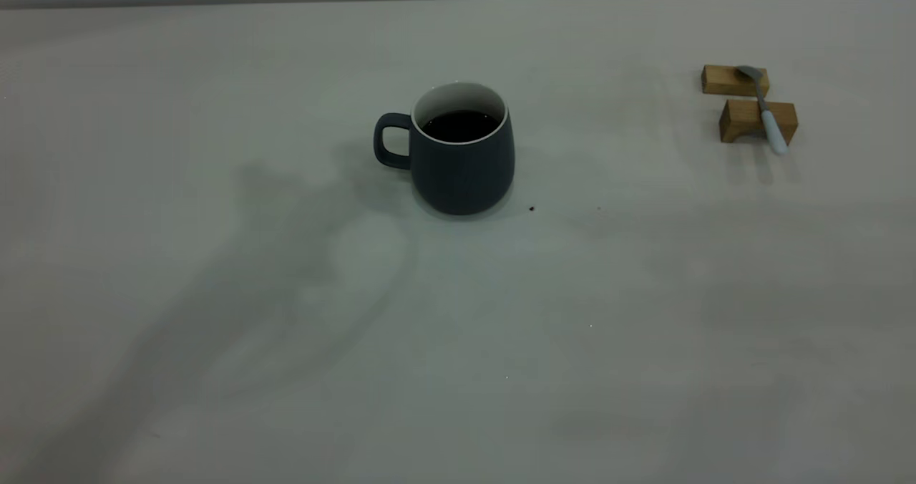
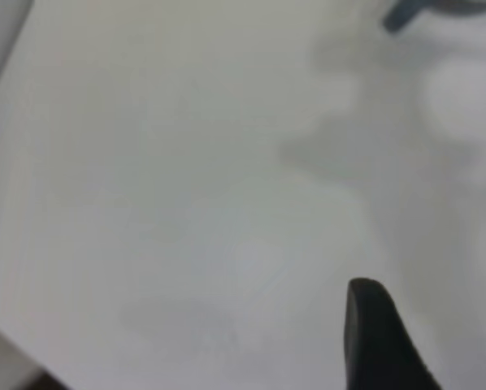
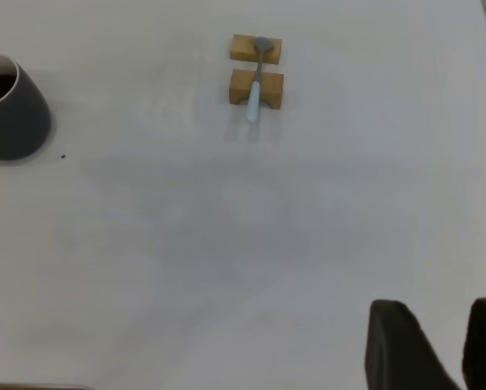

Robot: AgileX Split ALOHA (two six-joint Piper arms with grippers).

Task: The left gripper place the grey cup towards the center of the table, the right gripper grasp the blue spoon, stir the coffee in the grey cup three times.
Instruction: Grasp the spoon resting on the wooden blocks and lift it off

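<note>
Right hand (image 3: pixel 438 341) fingers parted, empty; left hand (image 2: pixel 426 341) likewise. Grey cup (image 1: pixel 458 156) upright, coffee (image 1: pixel 460 125) inside.

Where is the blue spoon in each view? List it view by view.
Exterior view: blue spoon at far right, lying across two wooden blocks.
Left wrist view: not in it.
Right wrist view: spoon near the top, on the blocks.
Shared landmark: grey cup, also at.

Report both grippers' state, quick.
Left gripper: open, holding nothing, over bare table.
Right gripper: open, empty, well short of the blue spoon.
</note>
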